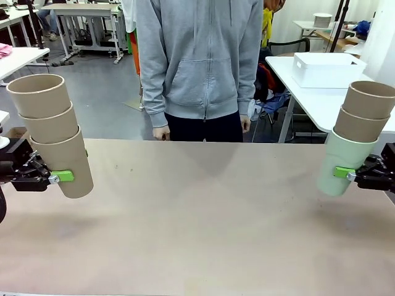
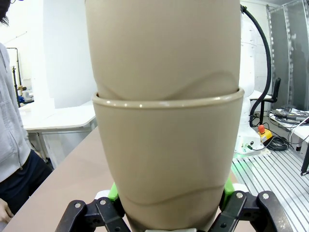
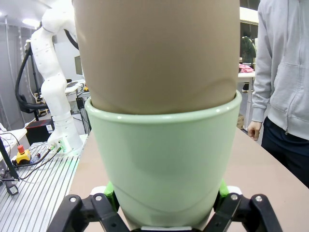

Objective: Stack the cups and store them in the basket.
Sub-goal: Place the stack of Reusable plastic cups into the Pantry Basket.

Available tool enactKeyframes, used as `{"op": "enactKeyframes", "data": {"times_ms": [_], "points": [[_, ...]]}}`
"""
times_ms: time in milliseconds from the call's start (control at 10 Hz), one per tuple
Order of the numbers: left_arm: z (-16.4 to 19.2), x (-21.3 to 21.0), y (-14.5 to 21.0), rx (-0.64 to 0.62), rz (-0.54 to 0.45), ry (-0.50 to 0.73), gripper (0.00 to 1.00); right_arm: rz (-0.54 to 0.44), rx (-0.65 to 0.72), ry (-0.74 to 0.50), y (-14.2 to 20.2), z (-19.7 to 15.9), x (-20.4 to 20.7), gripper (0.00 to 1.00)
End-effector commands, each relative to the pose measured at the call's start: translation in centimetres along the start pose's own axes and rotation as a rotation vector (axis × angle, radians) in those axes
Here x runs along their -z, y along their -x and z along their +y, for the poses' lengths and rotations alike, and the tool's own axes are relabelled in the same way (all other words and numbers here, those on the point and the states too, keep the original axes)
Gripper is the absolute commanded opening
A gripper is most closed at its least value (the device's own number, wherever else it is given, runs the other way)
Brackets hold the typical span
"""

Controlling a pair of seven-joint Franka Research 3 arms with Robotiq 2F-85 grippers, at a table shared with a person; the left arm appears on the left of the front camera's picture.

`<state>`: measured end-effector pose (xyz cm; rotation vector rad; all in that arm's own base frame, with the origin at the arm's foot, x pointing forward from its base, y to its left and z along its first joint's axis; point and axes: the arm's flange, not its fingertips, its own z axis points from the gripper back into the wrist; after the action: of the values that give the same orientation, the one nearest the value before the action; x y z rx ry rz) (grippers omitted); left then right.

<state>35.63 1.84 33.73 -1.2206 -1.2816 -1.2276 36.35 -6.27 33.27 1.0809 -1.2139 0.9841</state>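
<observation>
My left gripper (image 1: 63, 176) is shut on the bottom cup of a stack of three tan cups (image 1: 52, 132), held above the table at its left edge and leaning to the upper left. In the left wrist view the tan stack (image 2: 166, 145) stands between the green pads (image 2: 114, 192). My right gripper (image 1: 341, 173) is shut on a pale green cup (image 1: 342, 157) with two tan cups (image 1: 365, 111) nested in it, held above the right edge. The green cup (image 3: 164, 159) sits between the pads in the right wrist view. The white basket (image 1: 327, 69) rests on a side table at the back right.
A person in a grey hoodie (image 1: 200, 61) stands at the far side of the tan table (image 1: 203, 209), hands (image 1: 162, 132) hanging by the edge. The white side table (image 1: 308, 98) stands behind to the right, with chairs and other tables farther back.
</observation>
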Motion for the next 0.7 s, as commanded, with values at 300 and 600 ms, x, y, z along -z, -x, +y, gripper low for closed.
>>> {"op": "enactKeyframes", "data": {"times_ms": [300, 600], "points": [[-0.03, 0.13, -0.34, 0.005, -0.006, 0.002, 0.84, 0.005, -0.016, -0.004, -0.35, 0.02, 0.21, 0.84], [-0.03, 0.13, -0.34, 0.005, -0.006, 0.002, 0.84, 0.005, -0.016, -0.004, -0.35, 0.02, 0.21, 0.84]]}}
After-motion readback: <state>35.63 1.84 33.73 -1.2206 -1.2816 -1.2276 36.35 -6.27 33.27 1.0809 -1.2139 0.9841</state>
